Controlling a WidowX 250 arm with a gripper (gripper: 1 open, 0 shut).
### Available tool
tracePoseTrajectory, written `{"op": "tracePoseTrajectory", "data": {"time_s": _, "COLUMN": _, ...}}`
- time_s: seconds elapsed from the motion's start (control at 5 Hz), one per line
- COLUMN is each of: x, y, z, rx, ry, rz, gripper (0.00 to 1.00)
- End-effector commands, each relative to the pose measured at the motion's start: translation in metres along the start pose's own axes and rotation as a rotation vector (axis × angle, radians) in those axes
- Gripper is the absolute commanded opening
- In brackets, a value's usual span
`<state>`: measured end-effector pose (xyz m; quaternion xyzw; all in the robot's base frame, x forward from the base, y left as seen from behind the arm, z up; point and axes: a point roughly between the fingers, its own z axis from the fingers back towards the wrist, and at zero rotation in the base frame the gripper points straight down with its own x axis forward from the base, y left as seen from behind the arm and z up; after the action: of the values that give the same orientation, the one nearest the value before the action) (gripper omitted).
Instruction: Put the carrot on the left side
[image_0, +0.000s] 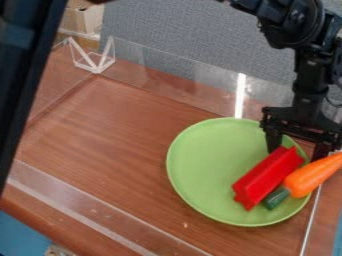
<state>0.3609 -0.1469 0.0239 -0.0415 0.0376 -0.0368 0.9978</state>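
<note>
The carrot (313, 174) is orange with a dark green stem end, lying tilted across the right rim of the green plate (207, 172). A red rectangular block (267, 176) lies on the plate right beside the carrot, touching it. My gripper (299, 132) hangs from the black arm just above the plate's far right edge, over the upper ends of the block and carrot. Its fingers stand open with the plate's rim between them.
The plate rests on a brown wooden tabletop (107, 130) bounded by clear acrylic walls (174, 68). A white wire stand (91, 55) sits at the back left. A dark post (27, 80) blocks the left foreground. The table's right edge runs close beside the carrot.
</note>
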Motion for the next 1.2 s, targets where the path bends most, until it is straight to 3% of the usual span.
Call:
{"op": "tracePoseTrajectory", "data": {"time_s": 0.0, "x": -0.005, "y": 0.016, "z": 0.005, "rx": 0.008, "ry": 0.025, "rz": -0.025, "gripper": 1.00}}
{"op": "tracePoseTrajectory", "data": {"time_s": 0.4, "x": -0.012, "y": 0.021, "z": 0.001, "rx": -0.015, "ry": 0.028, "rz": 0.031, "gripper": 1.00}}
{"op": "tracePoseTrajectory", "data": {"time_s": 1.0, "x": -0.026, "y": -0.007, "z": -0.004, "rx": -0.039, "ry": 0.037, "rz": 0.029, "gripper": 1.00}}
